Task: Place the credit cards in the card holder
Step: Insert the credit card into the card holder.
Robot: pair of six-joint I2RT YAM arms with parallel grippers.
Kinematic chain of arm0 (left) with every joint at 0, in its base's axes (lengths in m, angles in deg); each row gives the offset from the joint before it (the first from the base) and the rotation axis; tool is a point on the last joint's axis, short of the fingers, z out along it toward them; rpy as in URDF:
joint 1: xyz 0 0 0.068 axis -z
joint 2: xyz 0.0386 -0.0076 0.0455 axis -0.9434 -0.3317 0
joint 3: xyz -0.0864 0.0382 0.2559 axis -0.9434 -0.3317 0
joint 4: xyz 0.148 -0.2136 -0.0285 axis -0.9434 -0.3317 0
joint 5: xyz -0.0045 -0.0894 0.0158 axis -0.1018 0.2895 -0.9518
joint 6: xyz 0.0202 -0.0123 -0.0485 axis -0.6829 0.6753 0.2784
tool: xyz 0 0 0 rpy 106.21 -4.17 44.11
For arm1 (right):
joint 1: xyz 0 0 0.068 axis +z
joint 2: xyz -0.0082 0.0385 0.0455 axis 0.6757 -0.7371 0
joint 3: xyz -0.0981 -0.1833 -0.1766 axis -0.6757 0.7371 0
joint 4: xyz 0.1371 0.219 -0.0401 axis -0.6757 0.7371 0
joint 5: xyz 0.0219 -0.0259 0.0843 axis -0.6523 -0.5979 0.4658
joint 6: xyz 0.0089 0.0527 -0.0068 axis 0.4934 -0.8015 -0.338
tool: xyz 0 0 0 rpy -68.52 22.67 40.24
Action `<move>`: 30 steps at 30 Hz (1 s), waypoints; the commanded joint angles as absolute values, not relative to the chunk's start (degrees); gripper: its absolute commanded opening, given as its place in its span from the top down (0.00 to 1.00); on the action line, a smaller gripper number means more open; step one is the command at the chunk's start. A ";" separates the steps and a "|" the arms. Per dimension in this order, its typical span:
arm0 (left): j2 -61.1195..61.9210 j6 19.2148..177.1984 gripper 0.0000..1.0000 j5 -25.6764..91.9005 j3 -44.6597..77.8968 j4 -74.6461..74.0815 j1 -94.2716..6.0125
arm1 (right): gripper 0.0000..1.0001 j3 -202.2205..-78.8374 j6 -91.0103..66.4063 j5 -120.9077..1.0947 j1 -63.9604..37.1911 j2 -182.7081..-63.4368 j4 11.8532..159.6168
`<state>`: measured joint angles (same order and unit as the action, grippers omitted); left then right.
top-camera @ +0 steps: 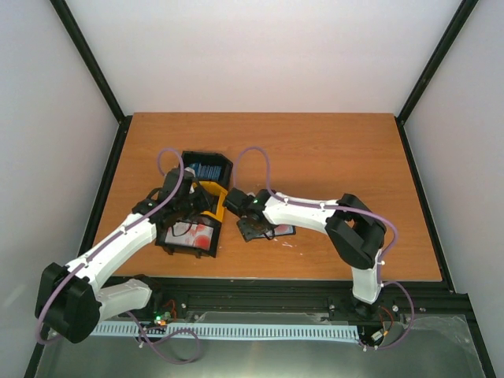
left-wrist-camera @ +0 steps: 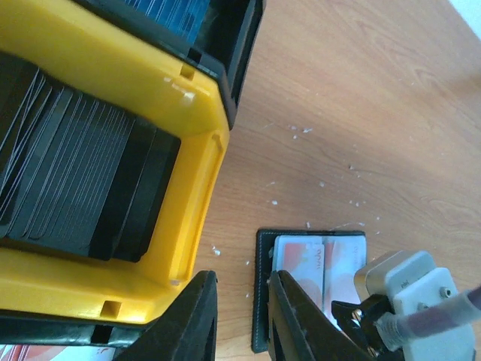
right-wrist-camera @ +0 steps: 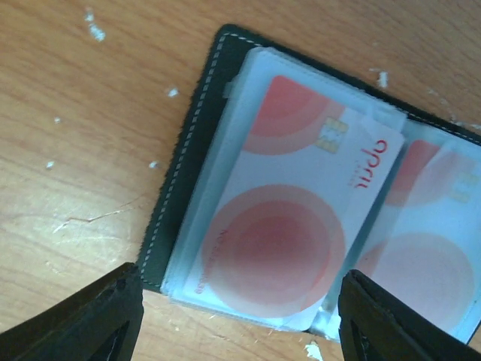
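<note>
**Right pincer spread over the open card holder**

From its base at the near edge, the right arm (top-camera: 315, 213) rises to a bent elbow on the right, then stretches left and low. The right pincer (right-wrist-camera: 240, 278) hangs released, jaws far apart, directly above the card holder (right-wrist-camera: 184, 188). The holder lies open on the surface (left-wrist-camera: 361, 113) near the middle. A red-and-white credit card (right-wrist-camera: 293, 218) sits slightly askew in one clear sleeve, and a second card (right-wrist-camera: 432, 226) is in the sleeve beside it. The left arm (top-camera: 118, 244) slants from the near left corner toward the bins. The left pincer (left-wrist-camera: 239, 286) is slightly parted and empty, with bare wood between its jaws, at the yellow bin (left-wrist-camera: 203, 158) of grey cards (left-wrist-camera: 68, 173). Beyond it stands a black bin (left-wrist-camera: 242, 45).
</note>
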<state>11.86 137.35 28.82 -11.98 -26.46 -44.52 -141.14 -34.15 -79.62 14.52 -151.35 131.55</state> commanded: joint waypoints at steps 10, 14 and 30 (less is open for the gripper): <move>11.83 138.52 0.79 29.38 -13.34 -26.50 -44.88 | 0.30 -144.36 -33.15 -84.90 16.90 -155.29 135.87; 11.71 138.24 0.79 29.40 -13.06 -26.48 -44.88 | 0.30 -144.76 -33.69 -86.24 16.92 -155.25 136.39; 10.08 137.45 0.79 30.25 -12.62 -25.85 -44.88 | 0.32 -145.58 -35.89 -91.70 16.90 -151.86 139.65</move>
